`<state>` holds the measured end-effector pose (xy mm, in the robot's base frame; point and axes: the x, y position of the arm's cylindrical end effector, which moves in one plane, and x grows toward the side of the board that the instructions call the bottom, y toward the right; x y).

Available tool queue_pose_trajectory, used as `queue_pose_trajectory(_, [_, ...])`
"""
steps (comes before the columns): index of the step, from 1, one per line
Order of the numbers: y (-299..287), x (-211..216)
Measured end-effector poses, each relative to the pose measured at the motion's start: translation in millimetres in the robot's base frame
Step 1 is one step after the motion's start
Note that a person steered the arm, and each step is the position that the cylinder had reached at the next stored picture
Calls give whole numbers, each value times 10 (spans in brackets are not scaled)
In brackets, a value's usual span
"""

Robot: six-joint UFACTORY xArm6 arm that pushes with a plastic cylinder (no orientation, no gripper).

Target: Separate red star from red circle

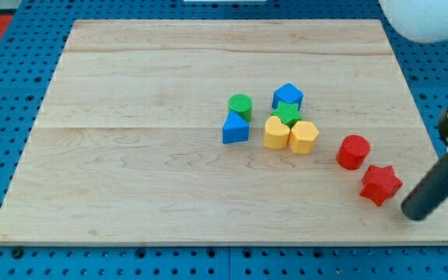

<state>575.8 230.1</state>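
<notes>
The red star (380,184) lies near the board's lower right. The red circle (353,152) stands just up and to the left of it, with a narrow gap between them. My tip (412,212) is the lower end of the dark rod that comes in from the view's right edge. It rests on the board just to the right of and slightly below the red star, close to it but apart.
A cluster sits at mid-board: green circle (240,105), blue triangle (235,129), blue block (287,96), green star (288,114), and two yellow blocks (277,133) (304,137). The board's right edge (442,155) runs close behind my tip.
</notes>
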Motion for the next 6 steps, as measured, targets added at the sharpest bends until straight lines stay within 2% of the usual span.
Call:
queue_pose_trajectory(1, [-713,-103])
queue_pose_trajectory(2, [-959,-224])
queue_pose_trajectory(3, [-534,127])
queue_pose_trajectory(4, [16,-60])
queue_pose_trajectory(5, [-261,-346])
queue_pose_trajectory(6, [-901,-548])
